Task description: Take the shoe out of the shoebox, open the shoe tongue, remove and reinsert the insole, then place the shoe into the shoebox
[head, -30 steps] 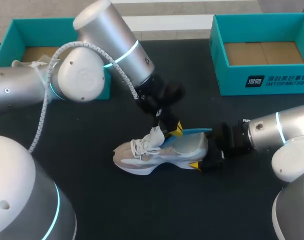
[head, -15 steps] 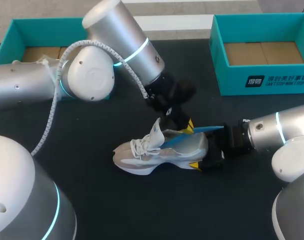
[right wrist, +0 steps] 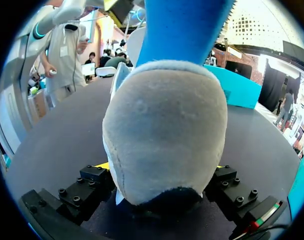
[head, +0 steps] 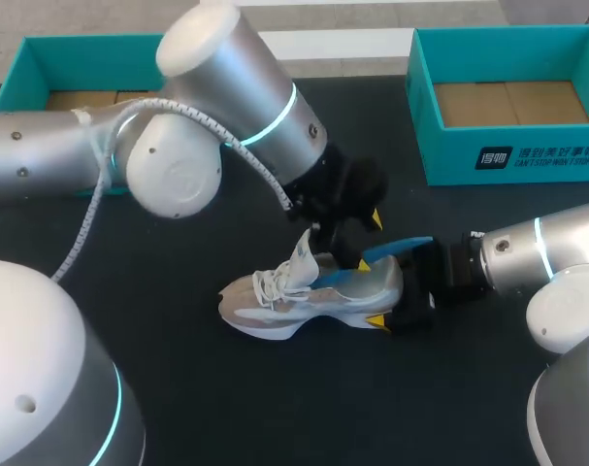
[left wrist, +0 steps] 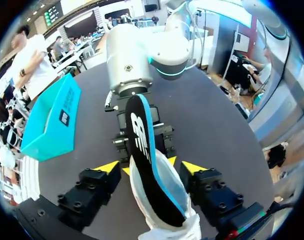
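Observation:
A grey-and-white shoe (head: 294, 296) stands on its sole on the black table, tongue up and laces loose. A blue-edged insole (head: 396, 249) sticks out of its opening past the heel. My left gripper (head: 370, 241) hovers over the heel end, open. In the left wrist view the insole (left wrist: 141, 145) runs between the left gripper's (left wrist: 152, 167) spread fingers without touching them. My right gripper (head: 396, 289) is shut on the shoe's heel. In the right wrist view the heel (right wrist: 164, 135) fills the gap between the right gripper's (right wrist: 162, 167) fingers, with the insole (right wrist: 182, 30) rising above it.
An open teal shoebox (head: 512, 160) stands at the back right and a second teal box (head: 81, 44) at the back left, partly behind my left arm. The same back-right box (left wrist: 51, 120) shows beside the right arm in the left wrist view.
My left gripper drew the insole out toward the heel, moving right, then opened and let it go. The insole still sticks out of the shoe. The right arm has not moved.

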{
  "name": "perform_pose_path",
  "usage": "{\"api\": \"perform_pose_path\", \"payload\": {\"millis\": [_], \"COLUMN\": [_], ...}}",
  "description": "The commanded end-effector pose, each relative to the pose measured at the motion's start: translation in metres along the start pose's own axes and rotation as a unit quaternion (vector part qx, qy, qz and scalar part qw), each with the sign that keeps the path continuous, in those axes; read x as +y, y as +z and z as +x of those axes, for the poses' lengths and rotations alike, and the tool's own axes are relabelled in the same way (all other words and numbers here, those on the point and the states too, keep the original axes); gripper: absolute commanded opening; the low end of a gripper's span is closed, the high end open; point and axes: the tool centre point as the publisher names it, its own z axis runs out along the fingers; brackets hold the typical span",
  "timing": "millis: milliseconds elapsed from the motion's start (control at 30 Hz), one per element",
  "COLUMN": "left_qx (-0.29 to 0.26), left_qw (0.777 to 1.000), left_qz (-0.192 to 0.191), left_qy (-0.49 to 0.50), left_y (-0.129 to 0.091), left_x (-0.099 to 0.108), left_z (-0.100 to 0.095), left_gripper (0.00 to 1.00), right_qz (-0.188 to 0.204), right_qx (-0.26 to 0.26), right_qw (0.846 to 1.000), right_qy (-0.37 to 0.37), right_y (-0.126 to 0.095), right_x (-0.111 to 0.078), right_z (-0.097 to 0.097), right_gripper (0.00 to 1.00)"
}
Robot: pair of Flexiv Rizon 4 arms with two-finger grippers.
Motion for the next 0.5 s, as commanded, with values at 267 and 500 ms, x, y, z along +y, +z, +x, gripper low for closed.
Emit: {"api": "perform_pose_path", "payload": {"millis": [267, 500], "left_qx": [-0.034, -0.045], "left_qw": [0.998, 0.998], "left_qz": [0.021, 0.03], "left_qy": [-0.038, -0.043], "left_y": [0.011, 0.027], "left_x": [0.009, 0.008], "left_z": [0.004, 0.004], "left_gripper": [0.75, 0.54], "right_qz": [0.002, 0.002], "right_qx": [0.0, 0.0], "right_qw": [1.0, 1.0], "right_qy": [0.0, 0.0], "right_y": [0.0, 0.0], "right_x": [0.0, 0.0], "right_z": [0.0, 0.0], "right_gripper": [0.0, 0.0]}}
